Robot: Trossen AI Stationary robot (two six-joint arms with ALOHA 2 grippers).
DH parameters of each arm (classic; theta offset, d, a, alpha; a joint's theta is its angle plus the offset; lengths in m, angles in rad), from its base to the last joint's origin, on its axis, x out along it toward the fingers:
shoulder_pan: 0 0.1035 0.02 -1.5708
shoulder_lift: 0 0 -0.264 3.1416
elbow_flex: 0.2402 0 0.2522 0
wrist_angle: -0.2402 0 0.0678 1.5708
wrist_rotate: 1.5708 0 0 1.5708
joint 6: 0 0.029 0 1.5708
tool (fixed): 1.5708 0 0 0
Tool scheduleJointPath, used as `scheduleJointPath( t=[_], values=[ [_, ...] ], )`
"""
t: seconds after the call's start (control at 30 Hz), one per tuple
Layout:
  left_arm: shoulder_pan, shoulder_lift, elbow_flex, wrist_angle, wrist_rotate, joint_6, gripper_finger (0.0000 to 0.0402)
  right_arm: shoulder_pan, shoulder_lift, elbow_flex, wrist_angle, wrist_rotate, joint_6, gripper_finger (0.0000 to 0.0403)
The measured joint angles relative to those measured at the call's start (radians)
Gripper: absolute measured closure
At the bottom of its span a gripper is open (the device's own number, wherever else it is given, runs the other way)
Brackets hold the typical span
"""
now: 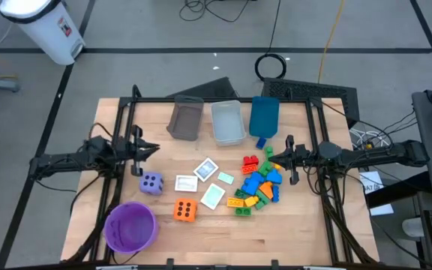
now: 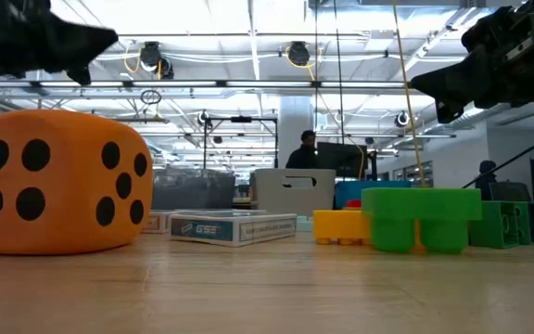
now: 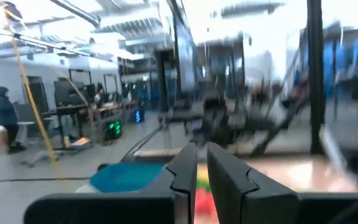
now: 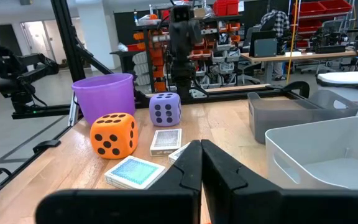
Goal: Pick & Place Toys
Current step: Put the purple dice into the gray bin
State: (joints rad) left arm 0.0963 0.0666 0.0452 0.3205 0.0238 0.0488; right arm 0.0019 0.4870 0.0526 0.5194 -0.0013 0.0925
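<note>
A purple die [image 1: 151, 183] and an orange die [image 1: 185, 211] rest on the wooden table left of centre. Several white-and-teal cards [image 1: 207, 169] lie flat between them and a heap of multicoloured bricks [image 1: 259, 186]. My left gripper [image 1: 154, 148] hangs slightly open above the table's left side, beyond the purple die, and holds nothing. My right gripper [image 1: 270, 155] hangs shut at the right, over the far end of the brick heap, and also holds nothing. In the right wrist view its shut fingers [image 4: 201, 155] point toward the orange die [image 4: 113, 134] and the purple die [image 4: 165, 109].
A grey bin [image 1: 186, 118], a clear bin [image 1: 228, 121] and a blue bin [image 1: 264, 115] stand in a row along the far edge. A purple bowl [image 1: 130, 226] sits at the near left corner. One blue brick [image 1: 261, 142] lies apart by the blue bin.
</note>
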Motion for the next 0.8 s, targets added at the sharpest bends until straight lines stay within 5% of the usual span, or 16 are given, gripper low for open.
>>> scheduleJointPath(
  t=[0.17,0.3,0.47,0.6,0.8],
  values=[
    [0.0,0.0,0.0,0.051,-0.005,-0.093,0.0355,0.0,0.0,0.0,0.0,0.0,0.0,0.0403],
    [0.001,0.0,0.0,0.048,-0.131,-0.043,0.0355,0.0,0.0,0.0,0.0,0.0,0.0,0.0403],
    [0.001,0.011,0.0,0.047,-0.184,-0.125,0.0355,0.0,0.0,0.0,0.0,0.0,0.0,0.0403],
    [0.002,0.036,0.02,0.043,-0.351,-0.235,0.0352,0.0,0.0,0.0,0.0,0.0,0.0,0.0403],
    [0.002,0.184,0.153,0.03,-0.285,-0.238,0.028,0.0,0.0,0.0,0.001,0.0,-0.01,0.0403]
  ],
)
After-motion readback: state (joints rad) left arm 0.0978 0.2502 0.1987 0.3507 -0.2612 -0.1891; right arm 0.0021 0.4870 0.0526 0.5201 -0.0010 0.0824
